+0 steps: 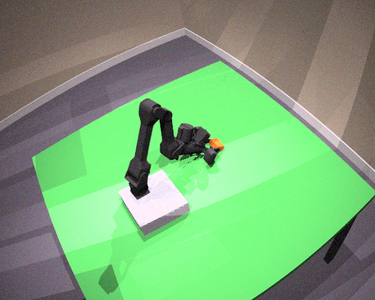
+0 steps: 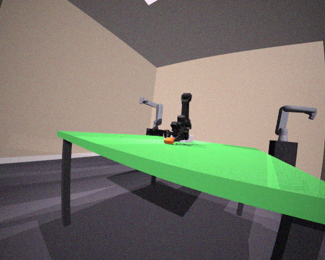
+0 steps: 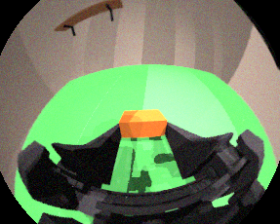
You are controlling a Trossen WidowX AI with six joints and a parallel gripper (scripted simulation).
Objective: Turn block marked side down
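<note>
Block [image 1: 216,143] crosswise in gripper [image 1: 214,149], low

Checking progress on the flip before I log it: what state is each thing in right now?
Block: orange, gripped between the fingers, low at the table surface; no mark visible.
Gripper: shut on the block, lying nearly level just above the table.
Arm: folded sharply, wrist low near the table.
Table: green top, carrying the arm's white base.
</note>
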